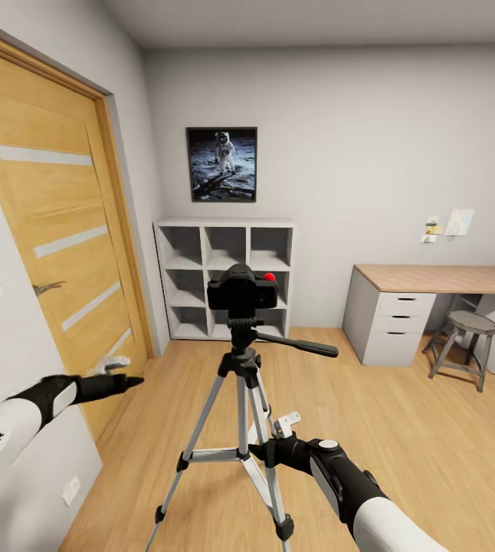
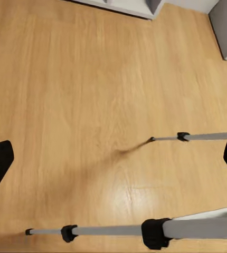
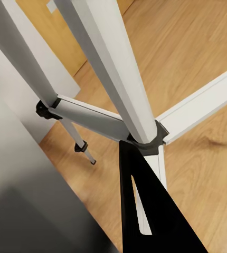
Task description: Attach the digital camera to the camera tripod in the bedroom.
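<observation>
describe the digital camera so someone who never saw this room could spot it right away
Find the white cube shelves under the astronaut poster. In front stands a silver-legged camera tripod; the digital camera sits on its head, small, black and boxy, with a red spot on top.

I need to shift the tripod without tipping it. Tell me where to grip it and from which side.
Grip the camera tripod on its upright centre column, just above the leg braces, coming in from the robot's side. That stretch is bare and vertical, while the pan handle sticks out sideways and the digital camera loads the top.
</observation>
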